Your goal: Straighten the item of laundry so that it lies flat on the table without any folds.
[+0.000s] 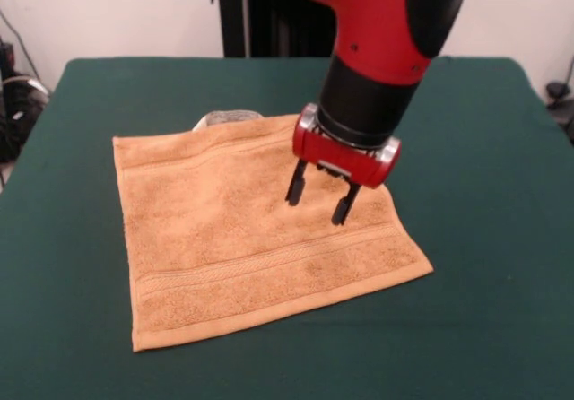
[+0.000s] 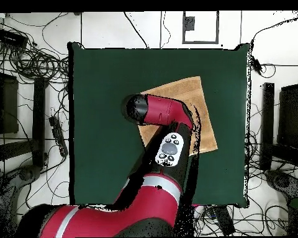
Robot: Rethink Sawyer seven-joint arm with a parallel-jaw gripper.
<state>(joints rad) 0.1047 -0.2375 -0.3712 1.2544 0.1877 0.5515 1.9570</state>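
In the front view the gripper point(image 1: 319, 196) is seen right of centre with its two black fingers point(image 1: 295, 185) parted moderately and holding nothing; the tips hang just at the orange-tan terry towel point(image 1: 242, 239), though contact cannot be told. The towel is spread nearly flat at the middle of the green worktop point(image 1: 475, 149), its corners pointing lower left and right, with border bands running left to right and a small white tag point(image 1: 224, 117) showing at its upper edge.

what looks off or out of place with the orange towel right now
The orange-tan terry towel lies nearly flat on the dark green felt table, skewed to its edges. One oddity: a pale tag or underside pokes up at its far edge. The open gripper hangs over the towel.
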